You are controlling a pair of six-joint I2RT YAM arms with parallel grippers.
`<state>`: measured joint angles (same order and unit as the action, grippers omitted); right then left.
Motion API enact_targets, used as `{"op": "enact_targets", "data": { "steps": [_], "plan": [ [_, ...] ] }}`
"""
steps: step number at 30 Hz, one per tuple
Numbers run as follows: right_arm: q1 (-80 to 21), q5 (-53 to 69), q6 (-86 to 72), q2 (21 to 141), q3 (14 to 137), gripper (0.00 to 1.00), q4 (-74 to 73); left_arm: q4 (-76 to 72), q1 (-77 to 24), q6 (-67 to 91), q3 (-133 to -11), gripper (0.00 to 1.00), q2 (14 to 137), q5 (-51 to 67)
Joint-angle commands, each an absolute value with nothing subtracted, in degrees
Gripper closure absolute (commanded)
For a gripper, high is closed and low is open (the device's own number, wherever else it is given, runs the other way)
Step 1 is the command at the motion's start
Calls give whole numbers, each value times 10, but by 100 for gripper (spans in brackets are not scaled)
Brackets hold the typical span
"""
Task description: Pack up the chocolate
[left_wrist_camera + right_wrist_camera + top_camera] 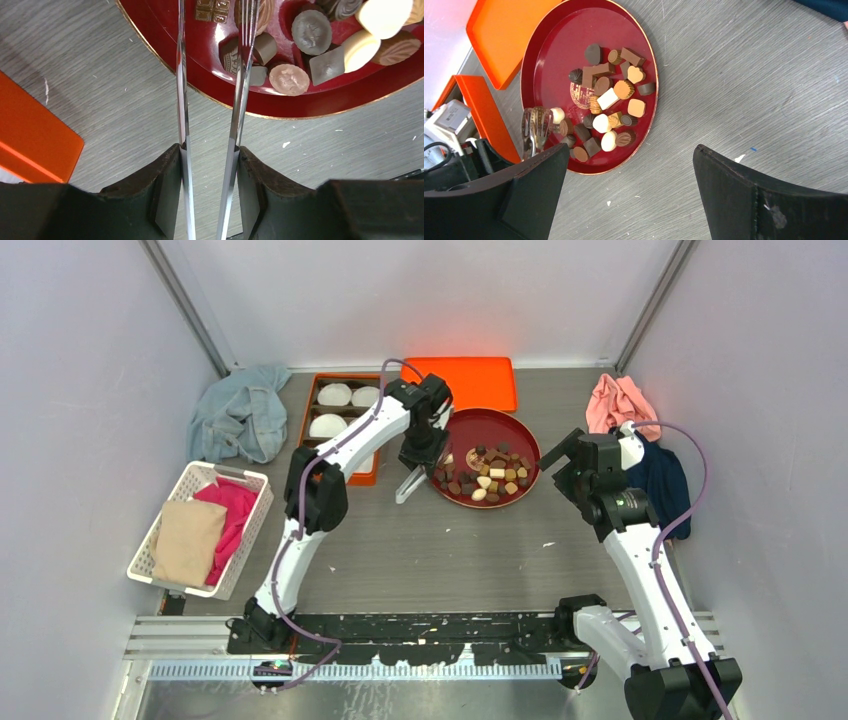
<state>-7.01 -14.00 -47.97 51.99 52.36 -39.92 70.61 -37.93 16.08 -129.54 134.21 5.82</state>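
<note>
Top view: brown, tan and cream chocolate pieces (pixel 487 478) are lying heaped in a round dark-red tray (pixel 495 420), beside an orange compartmented box (pixel 306 415). Left wrist view: the left gripper (pixel 209 165) is clamping steel tongs (pixel 240 75) reaching over the pile; the crowded pieces could cause a slip or double pick. Right wrist view: the right gripper (pixel 629 155) is hanging wide, gripping nothing.

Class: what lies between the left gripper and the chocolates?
Metal tongs, held in the left gripper, reach over grey table and tray rim to the chocolates, seen in the left wrist view.
</note>
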Motion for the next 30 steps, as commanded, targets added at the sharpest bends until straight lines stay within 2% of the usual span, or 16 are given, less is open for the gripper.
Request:
{"op": "enact_targets", "data": {
  "steps": [1,30],
  "plan": [
    [-70,-143,-476,514,530,0,-387,719,-380,161,-1326,57,1352,74],
    [-70,-142,-474,511,523,1,-386,714,-386,166,-1332,57,1350,107]
  ]
}}
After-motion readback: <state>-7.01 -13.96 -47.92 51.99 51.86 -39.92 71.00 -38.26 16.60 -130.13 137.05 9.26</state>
